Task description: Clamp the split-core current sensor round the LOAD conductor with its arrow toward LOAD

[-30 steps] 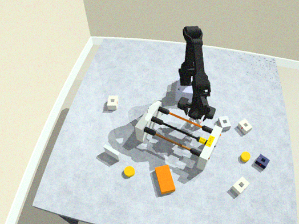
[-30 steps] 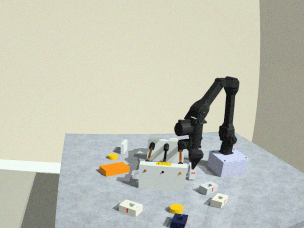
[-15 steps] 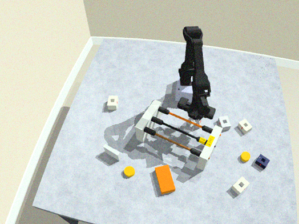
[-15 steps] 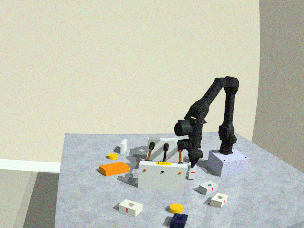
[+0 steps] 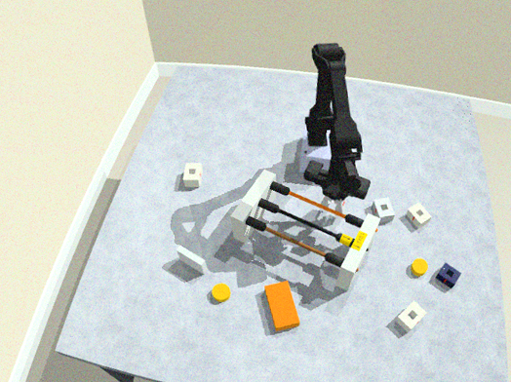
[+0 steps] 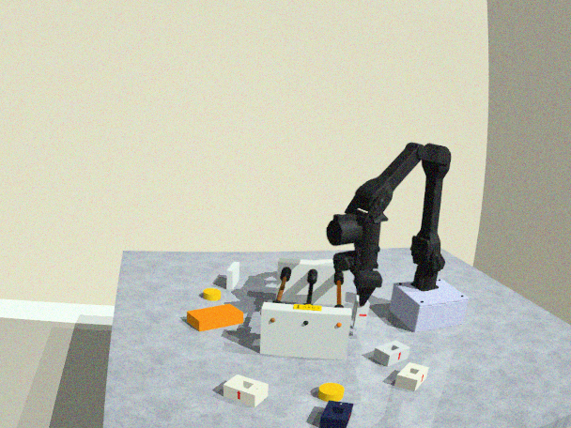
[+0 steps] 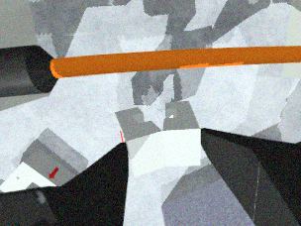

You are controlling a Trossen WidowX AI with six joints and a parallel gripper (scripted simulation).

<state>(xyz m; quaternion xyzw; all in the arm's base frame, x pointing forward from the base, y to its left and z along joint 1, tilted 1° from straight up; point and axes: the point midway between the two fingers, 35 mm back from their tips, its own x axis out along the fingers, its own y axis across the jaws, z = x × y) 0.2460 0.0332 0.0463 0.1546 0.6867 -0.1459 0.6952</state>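
My gripper [image 5: 336, 204] [image 6: 364, 298] [image 7: 162, 141] reaches down just beside the rack's far orange conductor [image 5: 315, 203] [image 7: 163, 61]. It is shut on the white split-core sensor [image 6: 361, 313] [image 7: 165, 151], which is held just off the table with a red mark on its side. The rack [image 5: 357, 251] [image 6: 305, 335] holds three conductors. The middle black one [image 5: 300, 221] [image 6: 311, 287] ends at the yellow LOAD label [image 5: 360, 238] [image 6: 307, 307]. Whether the sensor's jaw is open is hidden by the fingers.
Several white sensor-like blocks [image 5: 192, 174] [image 5: 382, 208] [image 5: 418, 213] [image 5: 410, 316] lie around. There are also a dark blue block [image 5: 448, 275], two yellow discs [image 5: 221, 292] [image 5: 419, 266], an orange block [image 5: 281, 306], a white slab [image 5: 191, 260] and the arm's base [image 6: 428, 307].
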